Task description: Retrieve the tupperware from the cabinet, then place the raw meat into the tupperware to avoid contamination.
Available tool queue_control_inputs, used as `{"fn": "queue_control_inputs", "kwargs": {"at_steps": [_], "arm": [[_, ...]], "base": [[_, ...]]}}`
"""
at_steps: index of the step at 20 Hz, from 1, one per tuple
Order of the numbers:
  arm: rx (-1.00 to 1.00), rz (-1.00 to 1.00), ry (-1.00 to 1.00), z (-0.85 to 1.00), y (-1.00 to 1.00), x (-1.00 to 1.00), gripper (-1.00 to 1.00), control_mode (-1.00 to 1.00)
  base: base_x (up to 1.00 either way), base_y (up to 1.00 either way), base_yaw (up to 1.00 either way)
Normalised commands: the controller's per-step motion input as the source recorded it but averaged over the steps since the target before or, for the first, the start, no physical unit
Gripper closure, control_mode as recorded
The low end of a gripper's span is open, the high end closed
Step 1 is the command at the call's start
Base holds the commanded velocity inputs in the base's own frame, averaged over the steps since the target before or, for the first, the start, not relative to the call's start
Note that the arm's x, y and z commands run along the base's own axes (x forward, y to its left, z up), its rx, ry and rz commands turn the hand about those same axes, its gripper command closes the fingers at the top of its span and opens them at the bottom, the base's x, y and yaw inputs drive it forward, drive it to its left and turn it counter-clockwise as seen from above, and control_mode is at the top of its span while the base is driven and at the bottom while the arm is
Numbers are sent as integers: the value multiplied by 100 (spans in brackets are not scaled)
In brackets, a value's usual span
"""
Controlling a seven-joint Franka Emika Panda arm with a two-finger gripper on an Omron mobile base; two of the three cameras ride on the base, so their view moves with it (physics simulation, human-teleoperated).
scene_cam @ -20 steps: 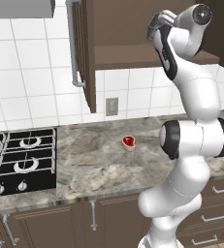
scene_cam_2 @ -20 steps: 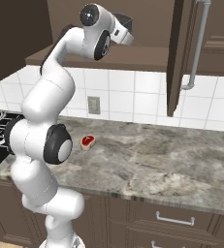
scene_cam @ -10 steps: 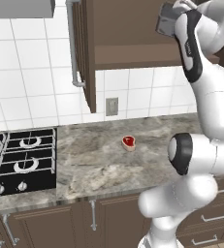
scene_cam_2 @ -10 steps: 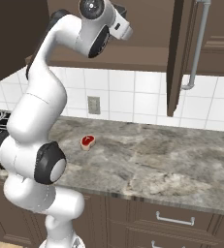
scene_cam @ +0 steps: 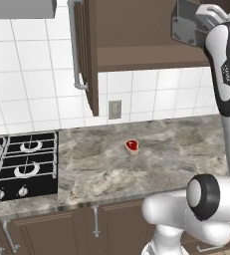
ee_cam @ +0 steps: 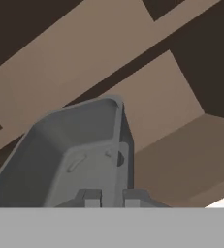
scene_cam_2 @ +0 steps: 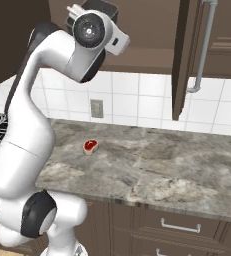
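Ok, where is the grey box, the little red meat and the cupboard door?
tupperware [ee_cam: 70,155], hand view, its inner wall.
raw meat [scene_cam: 132,146], left base view, its red middle.
cabinet [scene_cam_2: 183,55], right base view, its open door.

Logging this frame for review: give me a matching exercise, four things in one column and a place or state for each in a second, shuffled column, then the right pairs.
Things:
1. tupperware
2. raw meat
3. cabinet
4. stove

Places or states:
A. lying on the marble counter, below the wall outlet
B. door swung open, its silver bar handle showing
C. gripped at its wall by the shut gripper, up at cabinet height
D. at the counter's far left, black grates and knobs

Pairs: 1-C, 2-A, 3-B, 4-D
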Motion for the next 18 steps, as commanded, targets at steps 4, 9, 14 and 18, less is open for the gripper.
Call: {"fn": "queue_control_inputs", "kwargs": {"at_steps": [4, 9, 14, 18], "arm": [[0, 4, -5, 0, 42, -100, 100, -100], [0, 1, 0, 0, 38, -99, 100, -100], [0, 0, 10, -6, 25, -82, 100, -100], [0, 0, 21, -16, 8, -72, 100, -100]], "base": [[0, 0, 0], [0, 0, 0], [0, 0, 0], [0, 0, 0]]}}
